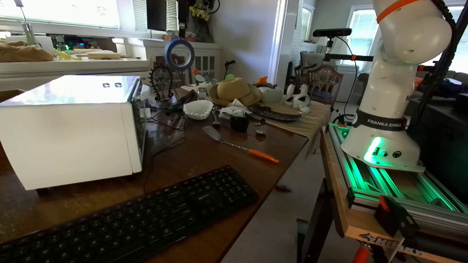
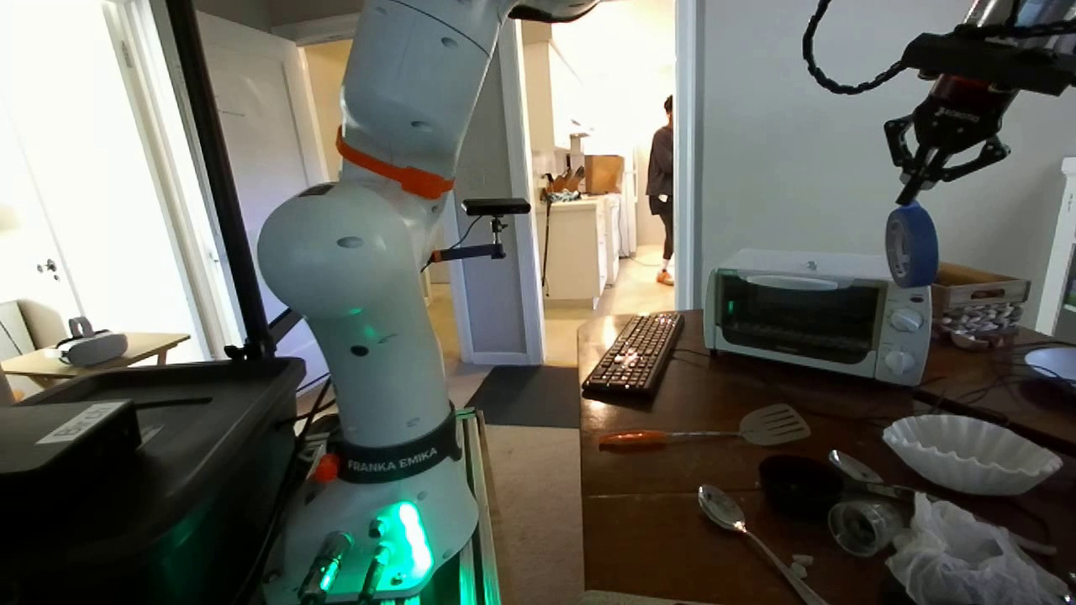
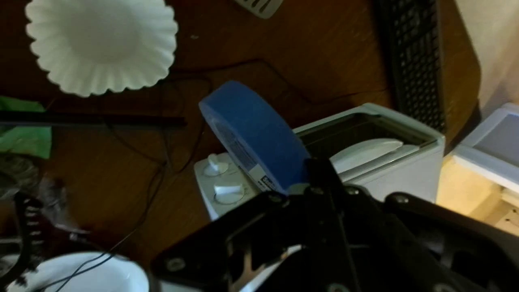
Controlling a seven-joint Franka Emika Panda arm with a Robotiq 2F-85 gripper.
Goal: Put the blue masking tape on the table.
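The blue masking tape hangs in the air and shows in both exterior views (image 1: pixel 179 67) (image 2: pixel 918 244) and in the wrist view (image 3: pixel 259 129). My gripper (image 2: pixel 909 192) is shut on the tape's rim and holds the roll upright below its fingertips. The fingertips (image 3: pixel 318 172) also show in the wrist view, dark against the roll's near edge. The tape is well above the dark brown table (image 1: pixel 193 157), which also shows in an exterior view (image 2: pixel 639 529) and in the wrist view (image 3: pixel 324 52). In an exterior view the roll overlaps the white toaster oven's right end.
The white toaster oven stands on the table near a black keyboard (image 2: pixel 635 357). A spatula with an orange handle (image 1: pixel 263 155), a white fluted bowl (image 1: pixel 198 109), a black cup (image 1: pixel 239 123), a spoon (image 2: pixel 756 538) and a straw hat (image 1: pixel 234 89) lie around. Cables (image 3: pixel 154 182) cross the tabletop.
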